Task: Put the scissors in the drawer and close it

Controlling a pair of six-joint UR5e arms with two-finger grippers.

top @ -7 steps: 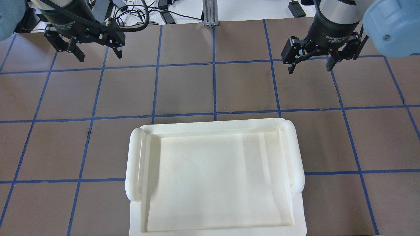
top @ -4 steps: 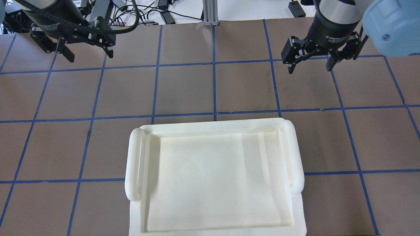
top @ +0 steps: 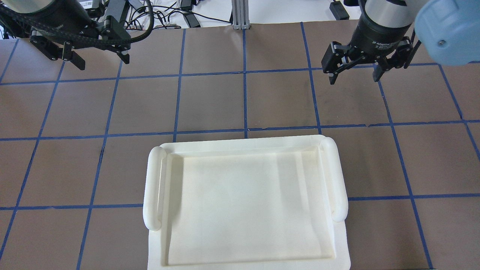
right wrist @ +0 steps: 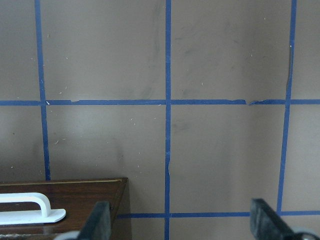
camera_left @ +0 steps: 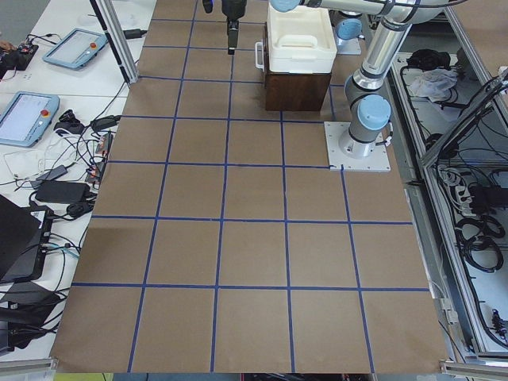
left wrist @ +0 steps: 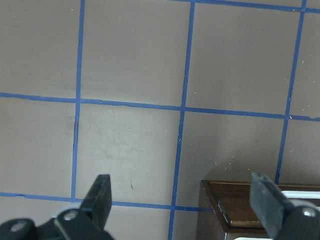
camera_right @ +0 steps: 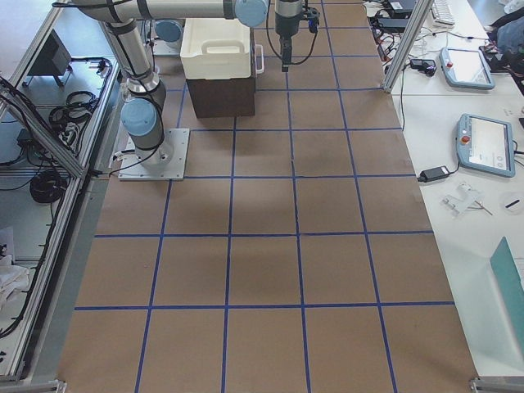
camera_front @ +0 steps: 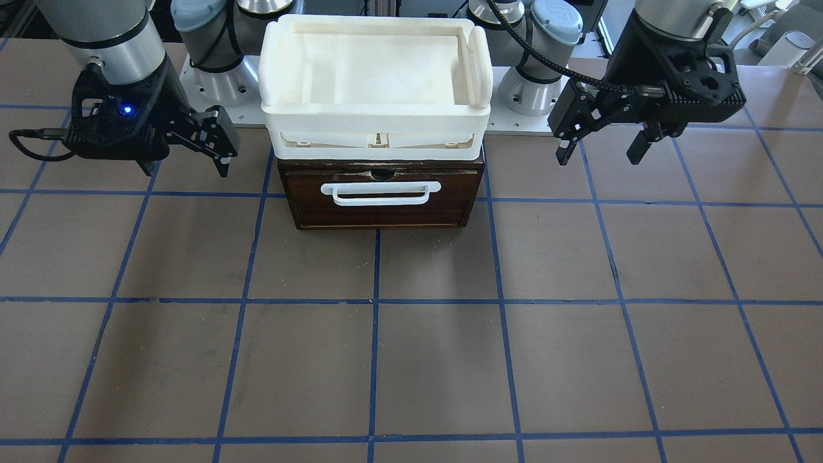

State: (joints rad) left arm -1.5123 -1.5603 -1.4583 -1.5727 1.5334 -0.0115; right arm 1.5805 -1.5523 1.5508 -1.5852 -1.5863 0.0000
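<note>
The drawer (camera_front: 450, 207), a dark brown wooden front with a white bar handle (camera_front: 386, 200), faces the front camera and sits shut in its dark wooden case. Nearest that camera lies the brown table marked with a blue tape grid (camera_front: 437, 360), and the case stands on it toward the robot's side. On top of the case rests a white plastic tray with rounded side grips (camera_front: 376, 122); from overhead the tray (top: 152, 187) covers the case entirely.

To either side of the case, raised above the table and apart from it, hang the 2 grippers. The left gripper (camera_front: 599, 155) (top: 103, 63) has its jaws spread wide, its 2 black fingers pointing down over bare table. Its wrist camera shows a corner of the case (left wrist: 240, 210) near one finger (left wrist: 267, 197). The right gripper (camera_front: 186, 168) (top: 354, 78) is likewise spread wide. Its wrist camera shows the drawer front (right wrist: 85, 197) and one end of the handle (right wrist: 30, 209) at the lower left.

Farthest back, behind the tray, stand the 2 grey arm bases with pale blue caps (camera_front: 209, 58).
</note>
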